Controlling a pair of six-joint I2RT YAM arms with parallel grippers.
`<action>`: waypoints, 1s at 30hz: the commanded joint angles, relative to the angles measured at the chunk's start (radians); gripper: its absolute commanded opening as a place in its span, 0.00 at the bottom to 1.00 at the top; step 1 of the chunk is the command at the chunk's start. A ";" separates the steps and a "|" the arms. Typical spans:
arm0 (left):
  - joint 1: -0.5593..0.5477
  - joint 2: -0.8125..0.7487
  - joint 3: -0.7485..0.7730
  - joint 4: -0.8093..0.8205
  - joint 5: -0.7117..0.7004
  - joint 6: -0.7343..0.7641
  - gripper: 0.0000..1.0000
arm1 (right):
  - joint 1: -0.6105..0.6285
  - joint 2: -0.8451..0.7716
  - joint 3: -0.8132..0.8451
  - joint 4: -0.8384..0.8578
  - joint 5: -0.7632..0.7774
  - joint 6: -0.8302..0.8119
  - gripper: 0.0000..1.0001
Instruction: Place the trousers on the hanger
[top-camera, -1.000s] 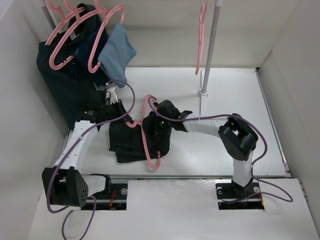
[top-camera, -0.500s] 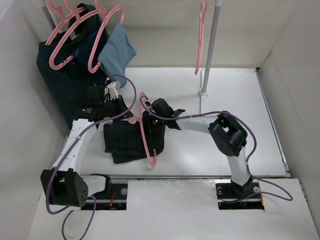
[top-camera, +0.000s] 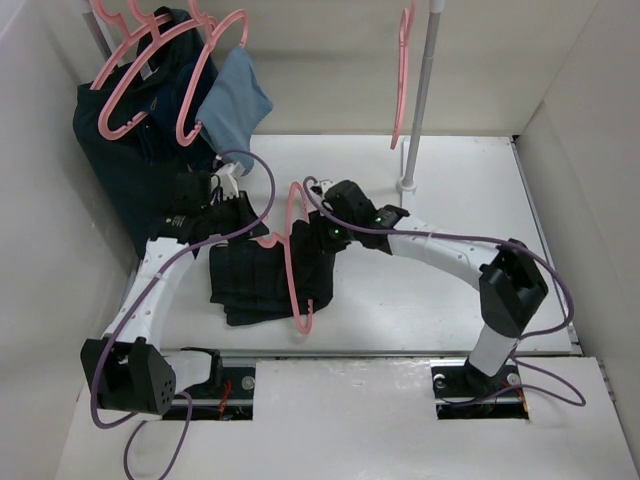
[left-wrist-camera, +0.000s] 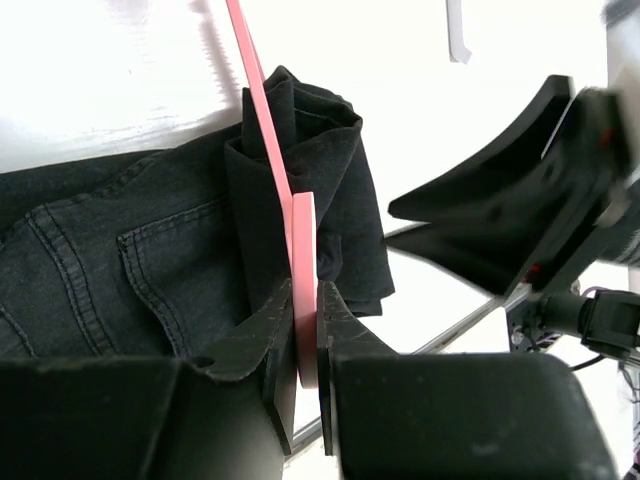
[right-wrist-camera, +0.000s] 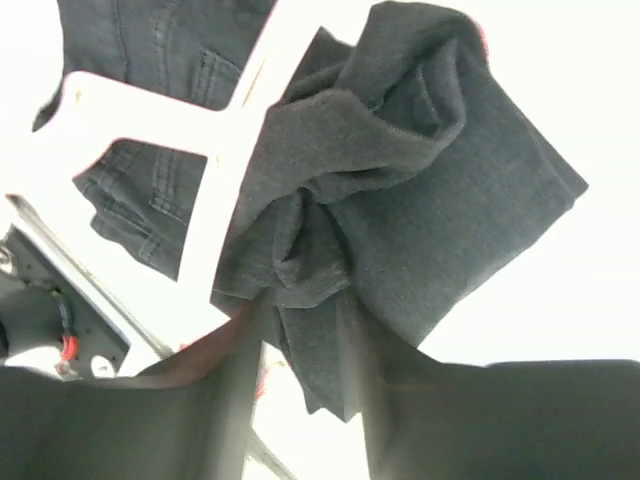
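Observation:
The black trousers (top-camera: 262, 282) hang folded over the pink hanger (top-camera: 292, 262), low above the table between the two arms. My left gripper (top-camera: 255, 232) comes in from the left and is shut on the hanger's flat pink bar (left-wrist-camera: 303, 250), with the trousers (left-wrist-camera: 150, 260) draped beside it. My right gripper (top-camera: 320, 245) sits at the right side of the bundle. In the right wrist view its jaws (right-wrist-camera: 300, 310) stand apart, and a bunched fold of the trousers (right-wrist-camera: 400, 190) hangs loosely between the fingers, with a gap beside the cloth.
At the back left a rack holds more pink hangers (top-camera: 130, 85), a dark navy garment (top-camera: 130, 160) and a light-blue cloth (top-camera: 237, 100). A grey pole (top-camera: 420, 90) on a round base (top-camera: 407, 185) carries another pink hanger (top-camera: 402, 80). White walls enclose the table.
My right gripper has opened from shut on the trousers fold and risen, its elbow swinging outward. The hanger and trousers shifted a little to the left with the left gripper.

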 joint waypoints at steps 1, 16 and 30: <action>-0.027 -0.026 0.041 0.035 0.002 0.031 0.00 | -0.052 -0.026 0.011 -0.029 0.019 0.037 0.31; -0.094 0.003 0.121 0.017 -0.056 0.111 0.00 | -0.062 0.412 0.278 0.384 -0.372 0.255 0.00; -0.183 0.075 0.225 -0.002 -0.018 0.158 0.00 | -0.024 0.390 0.169 0.329 -0.258 0.303 0.14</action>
